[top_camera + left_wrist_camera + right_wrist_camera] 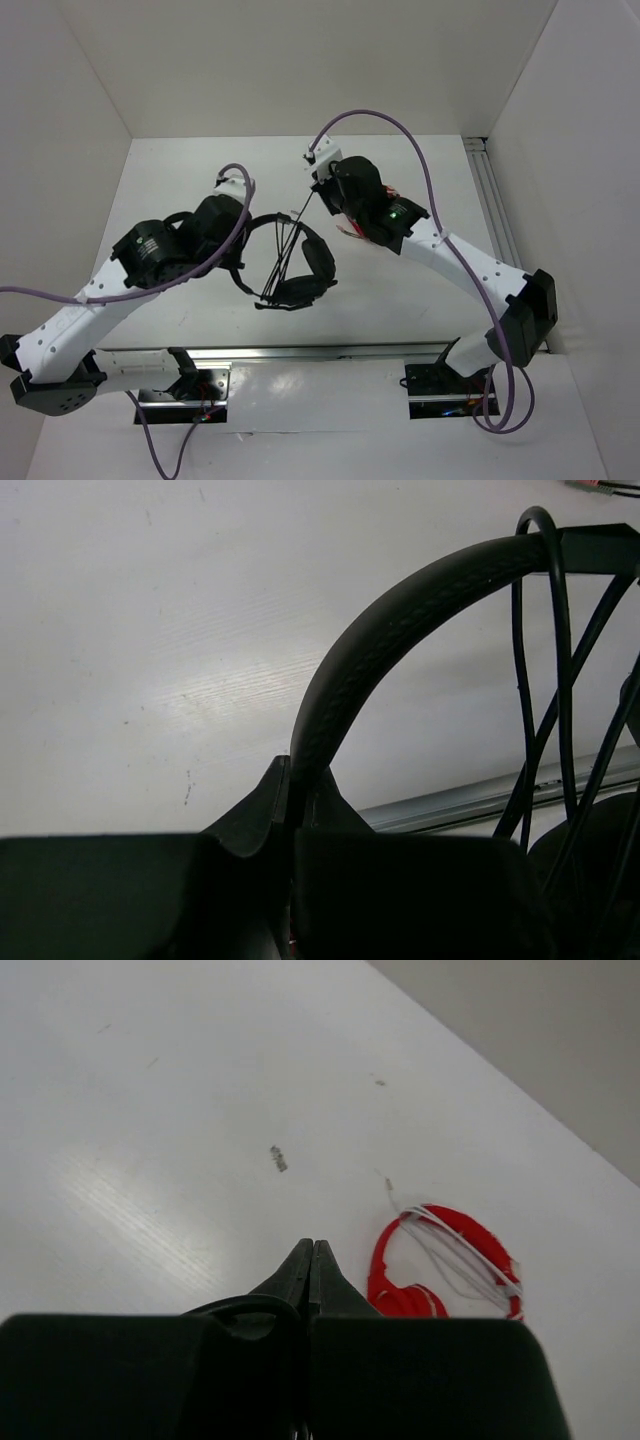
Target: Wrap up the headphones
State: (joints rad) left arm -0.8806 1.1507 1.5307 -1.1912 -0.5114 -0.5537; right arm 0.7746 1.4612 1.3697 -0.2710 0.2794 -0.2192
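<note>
The black headphones (318, 255) hang above the table's middle, their thin cable (284, 256) running in several strands across the headband to the lower earcup. My left gripper (247, 228) is shut on the headband (400, 610), which arcs up from between its jaws; the cable strands (545, 680) show at the right of the left wrist view. My right gripper (320, 192) is just behind the headphones. Its jaws are pressed together (313, 1265), and a loop of the black cable (240, 1305) comes out at their left side.
Red-and-white headphones (440, 1255) lie on the table behind the right gripper, mostly hidden under the right arm in the top view (350, 230). An aluminium rail (300, 352) runs along the near edge, and another (495, 195) along the right wall.
</note>
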